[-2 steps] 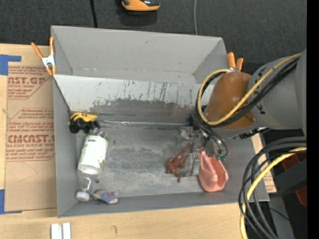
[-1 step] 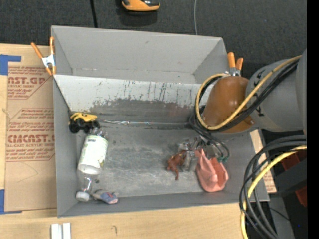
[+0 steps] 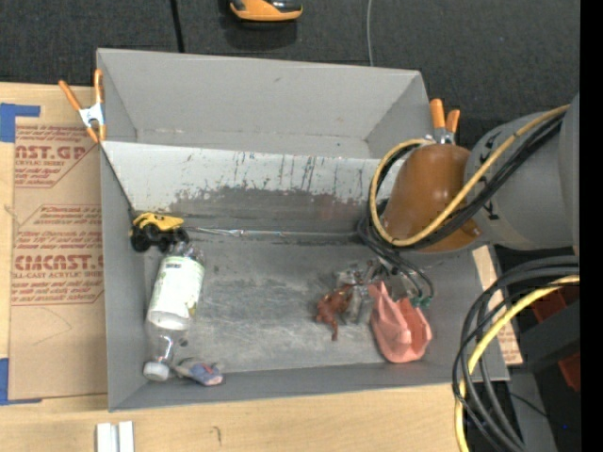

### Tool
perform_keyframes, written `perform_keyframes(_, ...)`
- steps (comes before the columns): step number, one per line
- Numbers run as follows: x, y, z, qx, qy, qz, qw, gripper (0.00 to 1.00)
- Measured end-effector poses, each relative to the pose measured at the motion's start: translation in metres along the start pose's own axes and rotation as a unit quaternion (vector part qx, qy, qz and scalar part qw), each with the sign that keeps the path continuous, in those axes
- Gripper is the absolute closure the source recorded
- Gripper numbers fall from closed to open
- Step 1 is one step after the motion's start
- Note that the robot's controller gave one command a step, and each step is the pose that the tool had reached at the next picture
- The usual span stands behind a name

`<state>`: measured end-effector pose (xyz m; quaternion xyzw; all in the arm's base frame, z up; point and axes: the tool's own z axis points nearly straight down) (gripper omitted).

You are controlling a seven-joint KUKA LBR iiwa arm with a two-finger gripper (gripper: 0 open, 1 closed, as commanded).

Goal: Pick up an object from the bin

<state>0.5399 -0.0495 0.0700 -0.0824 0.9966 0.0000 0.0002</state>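
Observation:
My gripper (image 3: 356, 295) is down at the bin floor, right of the middle, under the arm's orange cover. A small reddish-brown thing (image 3: 330, 311) lies right against its left side, touching or nearly touching it. Whether that thing is held cannot be made out. A pink, soft-looking lump (image 3: 400, 330) lies just right of the gripper, close to the bin's right wall.
On the left side of the bin a white bottle (image 3: 175, 292) lies lengthwise. A yellow and black toy vehicle (image 3: 156, 230) sits above it by the back slope. A small blue and pink thing (image 3: 200, 373) rests in the front left corner. The arm and its cables cover the bin's right side.

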Motion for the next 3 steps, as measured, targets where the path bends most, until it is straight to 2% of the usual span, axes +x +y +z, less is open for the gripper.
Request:
perform_keyframes(1,0.036,0.008,-0.128,0.000,-0.0004,0.002,1.0000,1.00)
perform_keyframes(2,0.036,0.008,-0.128,0.000,-0.0004,0.002,1.0000,1.00)
perform_keyframes(3,0.033,0.001,-0.176,-0.001,0.0025,0.000,1.0000,1.00)
